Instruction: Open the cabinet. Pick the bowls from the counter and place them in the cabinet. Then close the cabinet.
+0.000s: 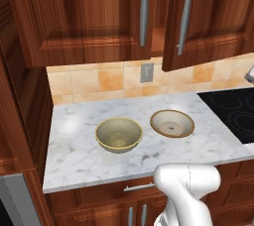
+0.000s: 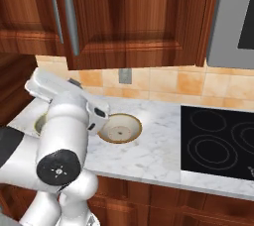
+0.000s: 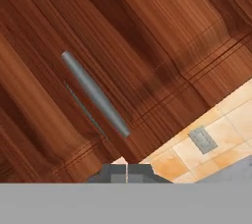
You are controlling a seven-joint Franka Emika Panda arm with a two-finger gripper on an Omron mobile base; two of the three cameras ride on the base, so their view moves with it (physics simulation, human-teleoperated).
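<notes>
Pressed together at the bottom of the hand view, gripper [image 3: 127,174] fingertips shut on nothing, aimed up at a wall-cabinet door and its silver bar handle [image 3: 96,94]. Overhead, reddish-brown wall cabinet [image 1: 84,17] with two raised-panel doors: left door flush, right door [image 1: 208,17] swung slightly out so a strip of wooden interior shows between the two. Long vertical silver handles [image 1: 144,13] on both doors, close either side of that gap. Below, white marble counter [image 1: 74,155] with grey veining, over a wooden base with short handles. Black stovetop [image 2: 218,143] set at the counter's right end. White arm [image 2: 64,136] raised over the counter's front left part in the right base view, covering most of one bowl. Both bowls on the counter, near its middle, side by side and apart: deeper olive-tan bowl [image 1: 119,134] toward the left, closer to the front edge; shallower speckled bowl [image 1: 172,123] to its right, closer to the stovetop and a little nearer the back wall. Tan tile backsplash [image 1: 94,81] behind, with a small grey outlet plate [image 1: 147,73] just under the cabinet's lower edge, behind the two bowls.
</notes>
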